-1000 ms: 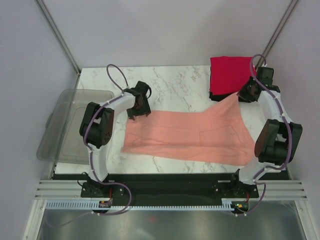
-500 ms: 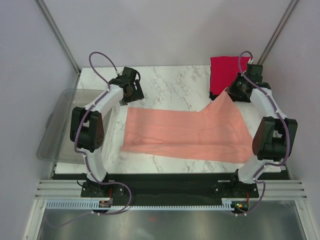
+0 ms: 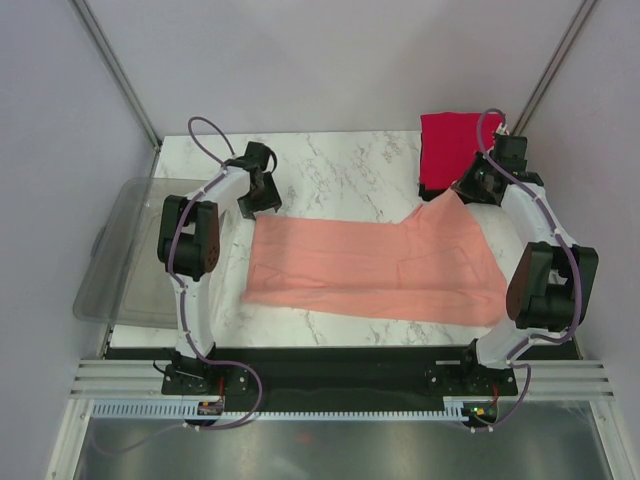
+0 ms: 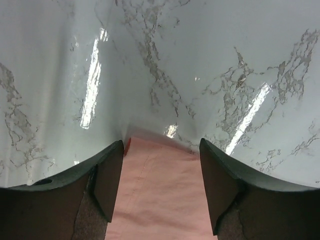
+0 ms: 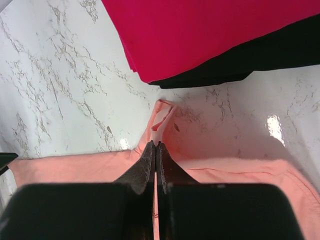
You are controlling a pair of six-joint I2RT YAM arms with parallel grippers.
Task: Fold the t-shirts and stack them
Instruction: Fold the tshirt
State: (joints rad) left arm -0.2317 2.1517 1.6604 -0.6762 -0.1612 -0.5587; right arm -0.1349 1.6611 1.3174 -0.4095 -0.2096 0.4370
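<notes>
I see my right end effector (image 5: 156, 146) pinching the salmon-pink t-shirt (image 3: 370, 265); my left end effector (image 4: 161, 150) hangs spread over its corner.

The right fingers (image 5: 143, 170) are pressed tight together, pinching a raised fold of the pink t-shirt (image 5: 225, 175), which spreads over the marble bench (image 5: 60, 80) on both sides. Just beyond the pinched peak lies a folded red t-shirt (image 5: 200, 30), stacked on a black t-shirt (image 5: 260, 55) whose edge shows beneath it.
</notes>
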